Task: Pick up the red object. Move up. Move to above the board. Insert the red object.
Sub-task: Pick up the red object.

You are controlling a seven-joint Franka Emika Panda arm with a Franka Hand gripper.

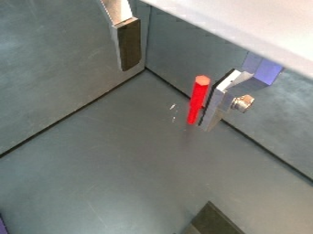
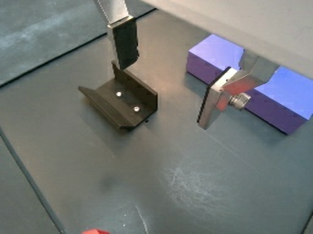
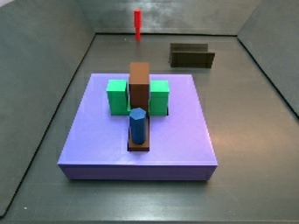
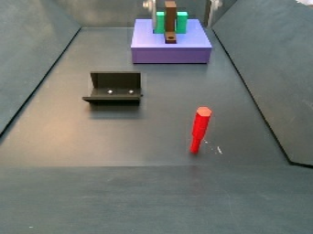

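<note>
Red object point(image 4: 199, 130) upright alone on open floor, well apart from board point(image 4: 171, 46) and fixture point(image 4: 115, 89); gripper point(image 2: 171, 78) spread, empty, near board.

The dark floor point(image 4: 110, 137) bears the board point(image 4: 171, 50), the fixture point(image 4: 115, 88) and the upright red object point(image 4: 199, 130).

My tool point(image 2: 171, 80) hangs above the grey floor point(image 2: 184, 183) with its two silver fingers point(image 2: 124, 41) spread wide and nothing between them. The fixture point(image 2: 121, 102) sits below one finger; the lavender board point(image 2: 263, 82) lies behind the other. A sliver of the red object point(image 2: 95, 231) shows at the frame's edge.
</note>
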